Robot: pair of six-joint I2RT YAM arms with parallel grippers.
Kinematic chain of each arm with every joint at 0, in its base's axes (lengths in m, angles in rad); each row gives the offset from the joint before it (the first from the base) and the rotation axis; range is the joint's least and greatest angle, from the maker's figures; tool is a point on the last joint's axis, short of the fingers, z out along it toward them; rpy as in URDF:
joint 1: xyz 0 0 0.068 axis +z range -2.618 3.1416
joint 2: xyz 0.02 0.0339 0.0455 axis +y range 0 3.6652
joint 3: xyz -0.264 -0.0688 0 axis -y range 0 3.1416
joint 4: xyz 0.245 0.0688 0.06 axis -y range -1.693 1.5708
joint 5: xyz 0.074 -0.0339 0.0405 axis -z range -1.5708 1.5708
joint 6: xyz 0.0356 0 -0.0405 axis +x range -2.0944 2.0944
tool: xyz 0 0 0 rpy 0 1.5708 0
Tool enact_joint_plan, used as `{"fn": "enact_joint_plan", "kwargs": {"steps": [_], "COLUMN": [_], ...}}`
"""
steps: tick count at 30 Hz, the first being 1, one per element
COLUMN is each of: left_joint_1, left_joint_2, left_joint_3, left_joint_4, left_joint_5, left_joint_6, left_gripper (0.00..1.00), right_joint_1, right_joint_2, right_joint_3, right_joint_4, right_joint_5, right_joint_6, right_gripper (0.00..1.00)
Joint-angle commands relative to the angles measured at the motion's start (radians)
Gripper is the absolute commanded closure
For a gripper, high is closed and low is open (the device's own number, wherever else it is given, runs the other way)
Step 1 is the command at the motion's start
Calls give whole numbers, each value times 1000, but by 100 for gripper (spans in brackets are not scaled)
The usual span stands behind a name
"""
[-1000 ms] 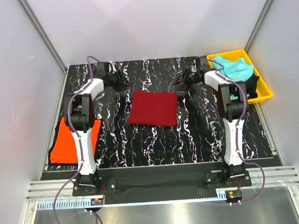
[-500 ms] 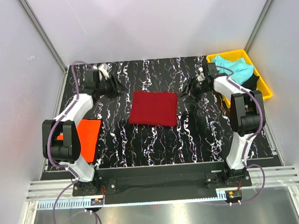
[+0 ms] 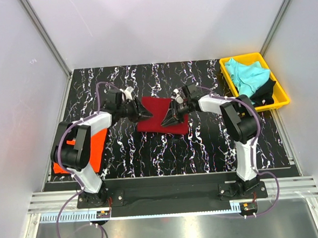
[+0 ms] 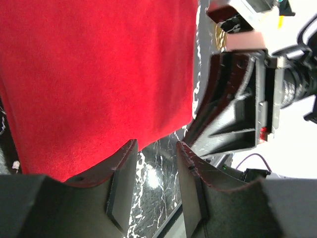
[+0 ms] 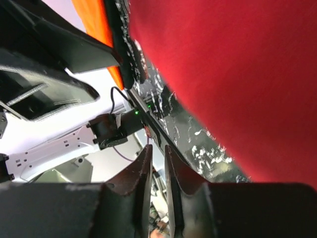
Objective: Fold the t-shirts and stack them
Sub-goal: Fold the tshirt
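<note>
**Closing in on the red tee from both sides**

Swung in from the far corners since a second ago: now puts left gripper (image 3: 143, 110) at the left edge of red tee (image 3: 158, 127) and right gripper (image 3: 167, 119) over its right half. Shows left fingers (image 4: 121, 178) spread, bare marble between them, pinching nothing. Shows right fingers (image 5: 181, 176) nearly together with a thin slit left and nothing in it.

Finds red tee mid-table (image 3: 203, 143), already folded to a flat rectangle but not yet stacked. Finds orange tee (image 3: 98, 147) flat at the left edge, partly under the left arm. Leaves turquoise tee (image 3: 245, 76) and black tee (image 3: 265, 88) heaped in the tray (image 3: 282, 98) at far right. Looks about halfway: probably red onto orange next, then two more to fold.

Offers red tee's near edge as a free grip line. Leaves little room between the two grippers, so calls for care against a clash. Has open marble near and right of the tee, with walls and tray well apart.
</note>
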Motion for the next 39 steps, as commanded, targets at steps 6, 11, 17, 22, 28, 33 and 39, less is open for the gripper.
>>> {"fn": "enact_joint_plan", "kwargs": {"steps": [6, 11, 17, 22, 28, 33, 39], "left_joint_1": [10, 28, 53, 57, 59, 56, 46], "left_joint_2": [149, 192, 169, 151, 76, 11, 10], "left_joint_3": [-20, -29, -58, -60, -46, -32, 14], "left_joint_4": [70, 15, -19, -44, -90, -90, -87], "left_joint_5": [49, 18, 8, 8, 23, 51, 37], "left_joint_6": [2, 64, 108, 130, 133, 82, 51], "left_gripper": [62, 63, 63, 63, 60, 57, 57], "right_joint_1": [-3, -12, -107, -227, -279, -271, -238], "right_joint_2": [146, 137, 63, -20, -167, -275, -269], "right_joint_3": [118, 49, -147, -297, -340, -311, -187], "right_joint_4": [46, 23, -9, -45, -164, -190, -189], "right_joint_5": [-99, -48, 19, 71, 163, 168, 205], "right_joint_6": [7, -41, -143, -235, -293, -243, -172], "right_gripper": [80, 80, 80, 80, 80, 79, 73]}}
